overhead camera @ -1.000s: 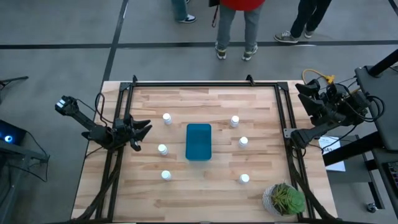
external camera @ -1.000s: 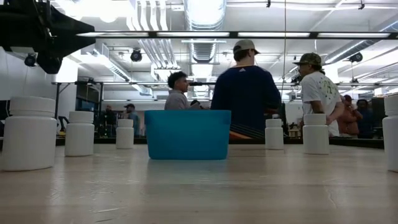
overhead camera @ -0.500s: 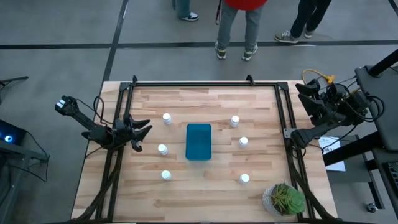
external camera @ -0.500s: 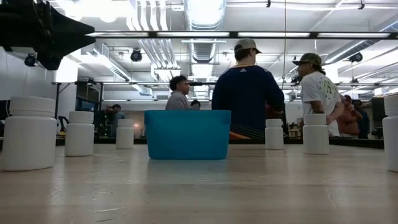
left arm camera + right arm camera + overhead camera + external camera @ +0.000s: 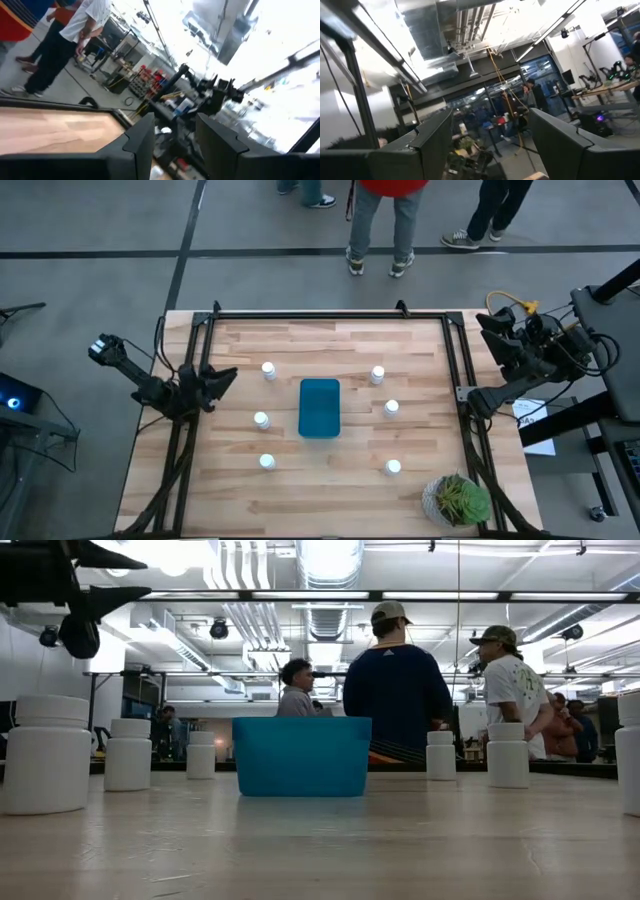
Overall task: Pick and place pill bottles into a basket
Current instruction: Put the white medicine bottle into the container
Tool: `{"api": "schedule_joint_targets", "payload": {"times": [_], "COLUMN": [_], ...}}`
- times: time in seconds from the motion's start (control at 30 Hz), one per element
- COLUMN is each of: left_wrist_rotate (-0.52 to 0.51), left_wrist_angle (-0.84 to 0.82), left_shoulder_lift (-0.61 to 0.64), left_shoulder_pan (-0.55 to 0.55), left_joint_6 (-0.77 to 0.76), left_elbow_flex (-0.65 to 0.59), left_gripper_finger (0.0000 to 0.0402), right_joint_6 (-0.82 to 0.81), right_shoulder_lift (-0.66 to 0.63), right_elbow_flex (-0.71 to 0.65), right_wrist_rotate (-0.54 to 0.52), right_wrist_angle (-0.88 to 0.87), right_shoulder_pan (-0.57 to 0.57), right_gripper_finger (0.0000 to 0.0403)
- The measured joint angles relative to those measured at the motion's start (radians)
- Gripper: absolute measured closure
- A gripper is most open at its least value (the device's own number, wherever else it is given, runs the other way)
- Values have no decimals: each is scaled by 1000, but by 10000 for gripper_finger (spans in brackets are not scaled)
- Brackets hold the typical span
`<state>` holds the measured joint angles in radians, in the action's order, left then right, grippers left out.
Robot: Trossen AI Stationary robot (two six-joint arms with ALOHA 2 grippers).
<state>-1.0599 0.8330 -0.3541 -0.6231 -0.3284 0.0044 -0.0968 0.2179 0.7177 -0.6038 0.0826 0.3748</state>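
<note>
in the high view, the teal basket (image 5: 320, 408) is being shown at the middle of the wooden table (image 5: 330, 500), with six white pill bottles (image 5: 268, 370) being kept around it: three on its left, at (image 5: 268, 370), (image 5: 261, 420) and (image 5: 267, 462), and three on its right, at (image 5: 377, 374), (image 5: 391, 408) and (image 5: 393, 468). none is being shown inside the basket. the left gripper (image 5: 222, 383) is being held over the table's left edge, its fingers parted and nothing being grasped. the right gripper (image 5: 487, 327) is being kept off the table beyond its right edge, released and empty. a potted plant (image 5: 458, 500) is being shown at the near right corner.

in the low view, the basket (image 5: 302, 756) is being seen standing between rows of bottles, with people (image 5: 397, 685) behind it.

in the left wrist view, the two dark fingers (image 5: 141, 137) are being seen apart, nothing between them.

in the right wrist view, the fingers (image 5: 434, 135) are being held wide, only the room being seen between them.
</note>
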Motion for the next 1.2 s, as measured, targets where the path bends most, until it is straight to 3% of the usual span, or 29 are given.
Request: {"api": "schedule_joint_targets", "payload": {"times": [0.37, 0.63, 0.8, 1.2], "left_wrist_rotate": [-1, -1, -14, -74], "left_wrist_angle": [132, 132, 132, 143], "left_shoulder_lift": [1, -4, -5, -12], "left_shoulder_pan": [1, 1, 1, 2], "left_joint_6": [-15, -241, -295, -313], "left_elbow_flex": [0, 0, 0, 15], "left_gripper_finger": [274, 274, 274, 274], "right_joint_6": [-2, -73, -55, -6], "right_shoulder_lift": [0, 6, 10, 30], "right_elbow_flex": [0, 0, 0, 0], "right_wrist_rotate": [0, -1, -3, -154], "right_wrist_angle": [104, 190, 203, 224], "right_shoulder_pan": [0, 0, 0, 0], "right_gripper_finger": [154, 154, 154, 154]}}
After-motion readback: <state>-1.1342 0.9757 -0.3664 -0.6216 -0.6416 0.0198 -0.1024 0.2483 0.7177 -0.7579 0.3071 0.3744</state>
